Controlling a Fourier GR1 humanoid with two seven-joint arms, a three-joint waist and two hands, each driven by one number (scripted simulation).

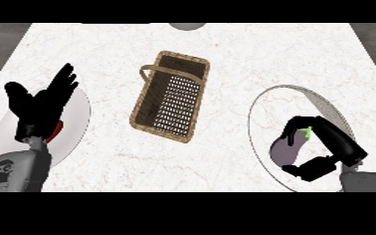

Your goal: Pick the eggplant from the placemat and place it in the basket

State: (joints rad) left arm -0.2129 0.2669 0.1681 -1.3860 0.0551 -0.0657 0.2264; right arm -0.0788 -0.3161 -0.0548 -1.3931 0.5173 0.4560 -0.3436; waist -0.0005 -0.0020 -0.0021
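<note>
Eggplant (283,149) lies within the placemat (283,104) outline at the right in the head view, and the right hand (334,140) is clamped round it, fingers over the green stem end. Basket (192,64) sits well apart at centre. Left hand (38,107) rests open at the left edge, fingers spread, over a white plate (78,118)

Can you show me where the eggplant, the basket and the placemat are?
eggplant (283,150), head view, on its purple body.
basket (158,131), head view, on its near woven rim.
placemat (291,104), head view, on a bare part near its far edge.
</note>
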